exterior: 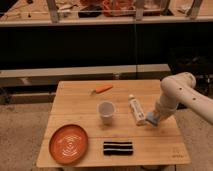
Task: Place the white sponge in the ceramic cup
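Note:
The ceramic cup [106,111] stands upright near the middle of the wooden table [80,107]. My gripper [153,119] hangs from the white arm [176,95] at the right side of the table, just right of a long white tube [136,109]. It is shut on the white sponge [151,118], whose blue face shows between the fingers, held well above the tabletop. The sponge is well to the right of the cup, with the tube lying between them.
An orange plate [69,143] sits at the front left. A black white-striped pad [118,147] lies at the front centre. A small orange tool [102,89] lies at the back. Dark shelving [100,45] stands behind the table.

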`<state>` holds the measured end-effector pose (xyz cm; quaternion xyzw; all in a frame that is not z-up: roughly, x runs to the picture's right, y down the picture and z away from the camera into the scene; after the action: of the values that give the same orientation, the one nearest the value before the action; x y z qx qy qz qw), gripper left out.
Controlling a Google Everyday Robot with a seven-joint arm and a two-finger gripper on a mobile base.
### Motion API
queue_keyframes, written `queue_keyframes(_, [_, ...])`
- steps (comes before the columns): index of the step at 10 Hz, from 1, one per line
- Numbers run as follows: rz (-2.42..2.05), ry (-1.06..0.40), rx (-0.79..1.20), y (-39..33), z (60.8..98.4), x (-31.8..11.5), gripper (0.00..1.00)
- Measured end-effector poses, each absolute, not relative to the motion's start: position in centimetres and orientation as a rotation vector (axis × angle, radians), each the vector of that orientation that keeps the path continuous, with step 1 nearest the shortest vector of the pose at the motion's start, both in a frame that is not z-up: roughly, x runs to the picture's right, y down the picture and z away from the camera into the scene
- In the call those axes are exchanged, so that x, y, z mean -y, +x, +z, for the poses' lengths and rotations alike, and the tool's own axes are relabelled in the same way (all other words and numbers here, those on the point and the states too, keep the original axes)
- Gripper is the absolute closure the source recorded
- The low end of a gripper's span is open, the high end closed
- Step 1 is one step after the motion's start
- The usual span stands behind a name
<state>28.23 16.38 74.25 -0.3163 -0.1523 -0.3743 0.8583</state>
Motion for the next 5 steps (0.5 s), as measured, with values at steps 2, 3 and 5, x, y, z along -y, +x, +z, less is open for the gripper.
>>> queue_keyframes(2, [-0.825,-0.656,0.324,25.8,73.5,-15.2,1.0])
queue_keyframes(3, [-0.842,-0.652,0.327,24.2,73.4,-14.9,1.0])
queue_keyframes(5, [-0.884,-0.638,0.328,21.5,73.2,-13.9,1.0])
